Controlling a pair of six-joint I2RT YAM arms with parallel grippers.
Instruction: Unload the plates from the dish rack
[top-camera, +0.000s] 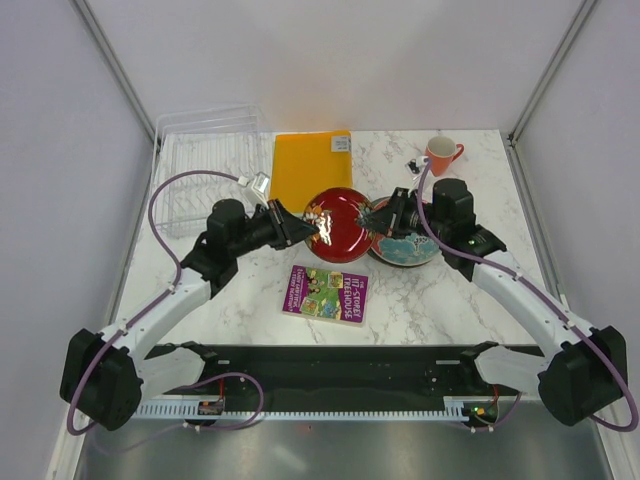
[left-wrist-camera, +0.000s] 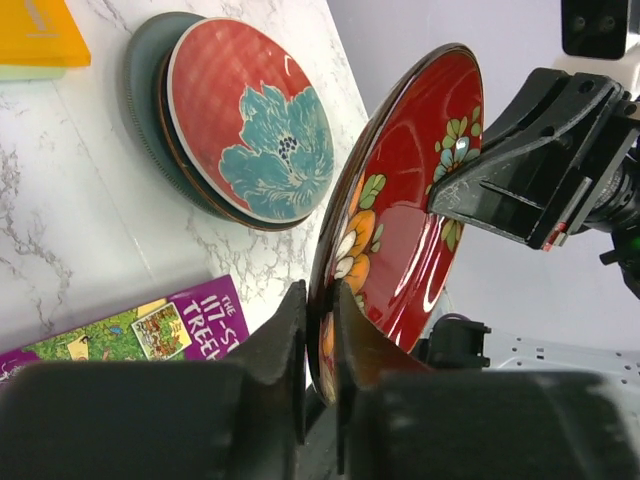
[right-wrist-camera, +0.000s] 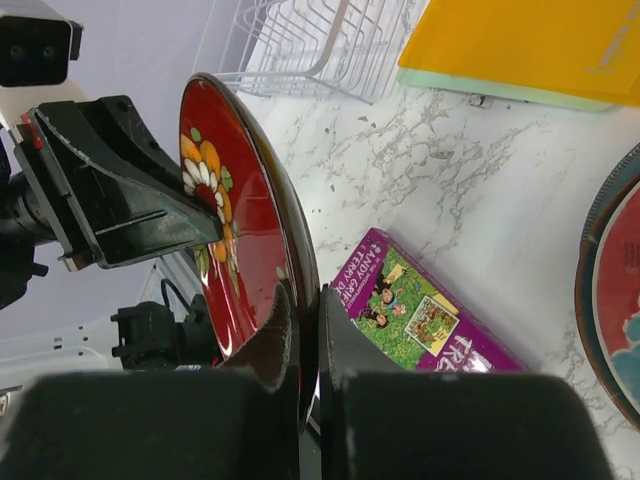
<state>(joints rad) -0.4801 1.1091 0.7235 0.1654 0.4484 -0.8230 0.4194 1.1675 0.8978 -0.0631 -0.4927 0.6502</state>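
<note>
Book (top-camera: 327, 293): lies flat at lower centre of the top view, nearest to you.
Dark red plate (top-camera: 340, 220): centre frame, held roughly level between both arms, its flowered face glossy.
Left gripper (left-wrist-camera: 320, 305): you see its fingers clamped on this plate's left rim.
Right gripper (right-wrist-camera: 303, 300): pinched tight on the opposite rim.
Plate stack (top-camera: 405, 248): flat, right of centre; a red plate with a teal flower lies on top.
Orange folder (top-camera: 312, 165): behind the held plate.
Dish rack (top-camera: 205, 165): upper left, well apart from the plates.
Mug (top-camera: 443, 155): upper right.

A white marble-patterned table (top-camera: 420, 300) enclosed by plain pale walls (top-camera: 340, 60).
</note>
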